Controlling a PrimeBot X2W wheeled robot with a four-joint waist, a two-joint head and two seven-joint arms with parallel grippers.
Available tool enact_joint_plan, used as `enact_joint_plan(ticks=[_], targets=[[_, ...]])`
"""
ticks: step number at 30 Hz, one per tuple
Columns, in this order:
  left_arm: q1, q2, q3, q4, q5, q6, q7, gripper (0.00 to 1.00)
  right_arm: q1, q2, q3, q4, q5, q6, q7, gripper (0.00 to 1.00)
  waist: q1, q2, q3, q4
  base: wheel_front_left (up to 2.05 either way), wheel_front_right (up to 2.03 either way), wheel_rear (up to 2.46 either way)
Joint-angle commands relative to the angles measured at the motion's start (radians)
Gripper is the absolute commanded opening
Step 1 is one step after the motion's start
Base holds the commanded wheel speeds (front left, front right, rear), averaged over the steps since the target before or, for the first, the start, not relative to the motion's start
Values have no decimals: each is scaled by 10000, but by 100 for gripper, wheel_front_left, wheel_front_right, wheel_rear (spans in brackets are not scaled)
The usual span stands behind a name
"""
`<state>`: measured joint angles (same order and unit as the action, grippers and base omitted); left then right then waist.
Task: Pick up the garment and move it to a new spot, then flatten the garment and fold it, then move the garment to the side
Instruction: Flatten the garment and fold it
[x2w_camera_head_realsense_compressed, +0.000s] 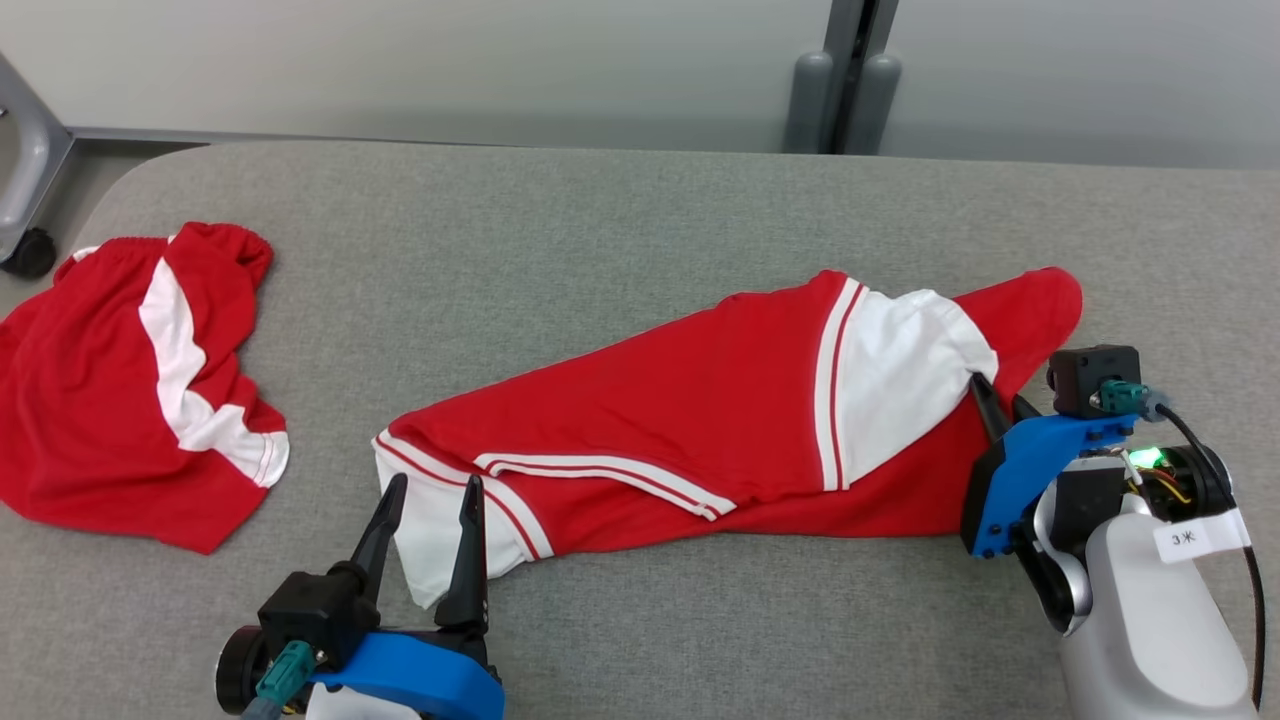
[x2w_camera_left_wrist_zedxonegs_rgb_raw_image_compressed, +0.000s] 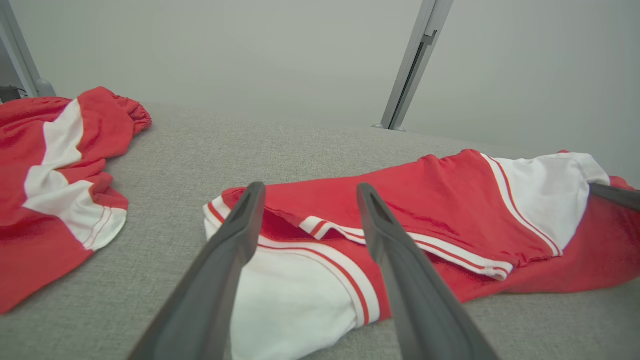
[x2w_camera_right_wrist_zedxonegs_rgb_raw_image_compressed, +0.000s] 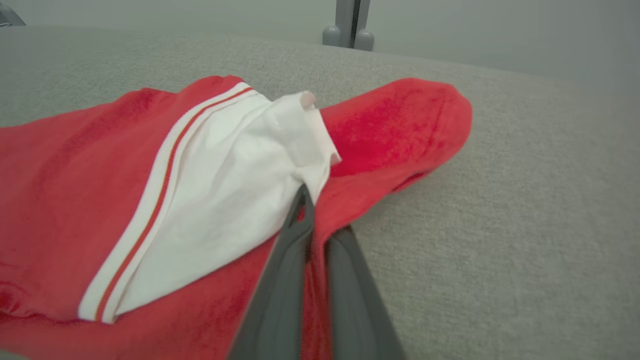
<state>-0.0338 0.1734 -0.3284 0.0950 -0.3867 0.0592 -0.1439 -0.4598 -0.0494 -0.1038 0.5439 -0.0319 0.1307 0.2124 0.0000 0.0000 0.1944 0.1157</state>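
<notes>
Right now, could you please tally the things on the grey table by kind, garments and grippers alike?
Red-and-white garments: 2, the long garment in the middle and the crumpled garment at the left.
Grippers: 2, the left gripper open at the long garment's white end, and the right gripper shut on its other end.
Total: 4

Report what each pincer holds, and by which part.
Right pincer: shut on the red-and-white garment, pinching its right end at the edge of the white panel. Left pincer: open, holding nothing, poised at the garment's white left corner.
</notes>
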Motion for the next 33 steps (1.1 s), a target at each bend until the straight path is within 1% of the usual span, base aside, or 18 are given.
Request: enact_joint_plan(ticks=[1, 4, 8, 15, 17, 19, 22, 25, 27, 30, 33], targets=[[71, 23, -6, -13, 3, 21, -7, 100, 307, -21, 154, -380, 131, 1, -161, 0, 0, 0, -135, -135, 0, 0, 0], [186, 50, -37, -53, -30, 64, 24, 100, 838, -21, 494, -1379, 347, 1, -259, 0, 0, 0, -291, -310, 0, 0, 0], [289, 84, -41, -116, -59, 117, 41, 100, 1895, -17, 829, -3266, 452, 1, 2, 0, 0, 0, -459, -519, 0, 0, 0], [479, 236, 84, -295, -128, 260, 92, 100, 3862, -21, 1346, -7119, 572, 1, 1040, 0, 0, 0, -636, -874, 0, 0, 0], [456, 271, 86, -343, -139, 266, 96, 100, 4188, -20, 1331, -7914, 500, 1, 1278, 0, 0, 0, -623, -913, 0, 0, 0], [404, 277, 74, -402, -138, 280, 90, 100, 4363, -20, 1276, -8455, 570, 1, 1485, 0, 0, 0, -563, -922, 0, 0, 0], [233, 262, 16, -472, -110, 268, 94, 100, 4284, -20, 1066, -8609, 519, 1, 1804, 0, 0, 0, -366, -845, 0, 0, 0], [100, 215, -69, -464, -96, 219, 80, 100, 3713, -18, 844, -8056, 412, 1, 2040, 0, 0, 0, -136, -692, 0, 0, 0], [-26, 168, -117, -423, -112, 186, 46, 100, 3221, -59, 583, -7391, 382, 1, 2136, 0, 0, 0, 23, -559, 0, 0, 0], [-194, 110, -165, -358, -104, 162, -16, 100, 2219, -404, 118, -6169, 187, 1, 2055, 0, 0, 0, 243, -345, 0, 0, 0], [-356, 75, -205, -300, -94, 143, -52, 100, 1077, -801, -20, -4818, -61, 1, 1840, 0, 0, 0, 457, -131, 0, 0, 0]])
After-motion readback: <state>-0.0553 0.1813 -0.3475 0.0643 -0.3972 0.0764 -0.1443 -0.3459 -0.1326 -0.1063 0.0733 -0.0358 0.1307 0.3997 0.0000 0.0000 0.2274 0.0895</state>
